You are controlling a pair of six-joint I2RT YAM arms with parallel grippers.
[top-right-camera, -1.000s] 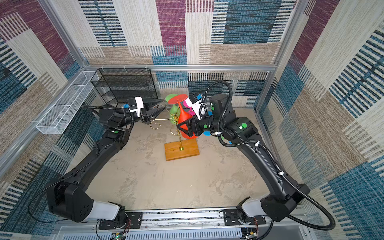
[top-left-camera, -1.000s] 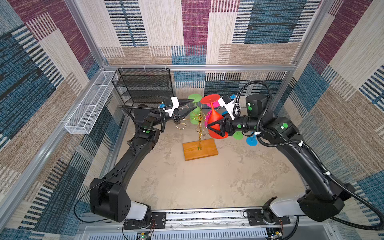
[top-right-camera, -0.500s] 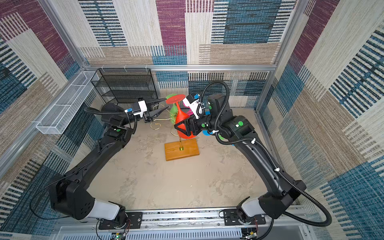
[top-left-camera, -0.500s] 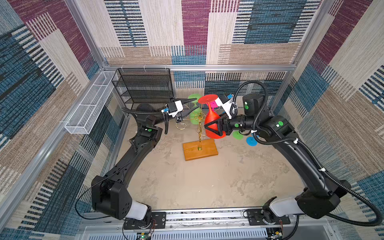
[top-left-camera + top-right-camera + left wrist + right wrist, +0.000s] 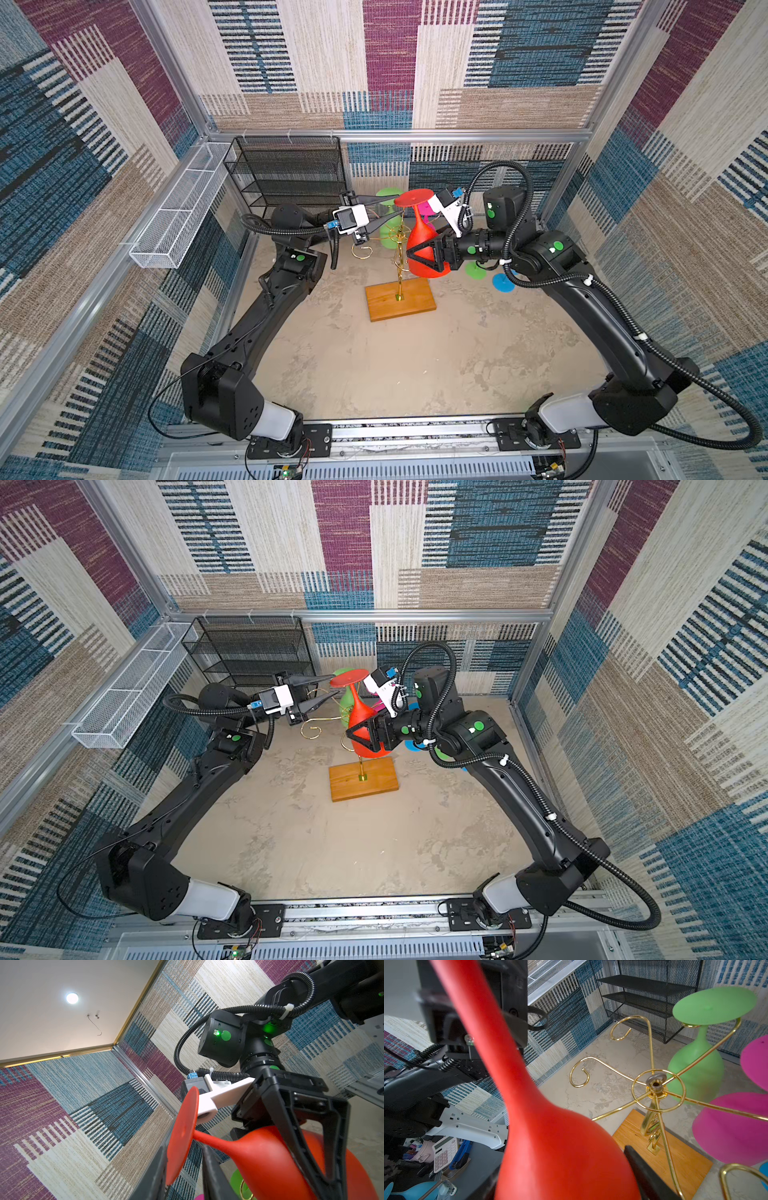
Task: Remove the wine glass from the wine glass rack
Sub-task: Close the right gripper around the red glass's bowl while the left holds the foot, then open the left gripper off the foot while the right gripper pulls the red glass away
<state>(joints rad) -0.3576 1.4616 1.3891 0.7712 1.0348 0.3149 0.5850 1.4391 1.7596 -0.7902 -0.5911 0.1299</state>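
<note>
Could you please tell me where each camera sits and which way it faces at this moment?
Top views: high above the arm bases, facing down toward the far wall; left arm, right arm and rack all show, right pincer closed on the red glass.
Left wrist: on the left arm, tilted up at the ceiling; the left pincer straddles the glass's foot.
Right wrist: on the right arm, facing down over the rack; both own fingers show.
Shared: every view shows the red glass.
</note>
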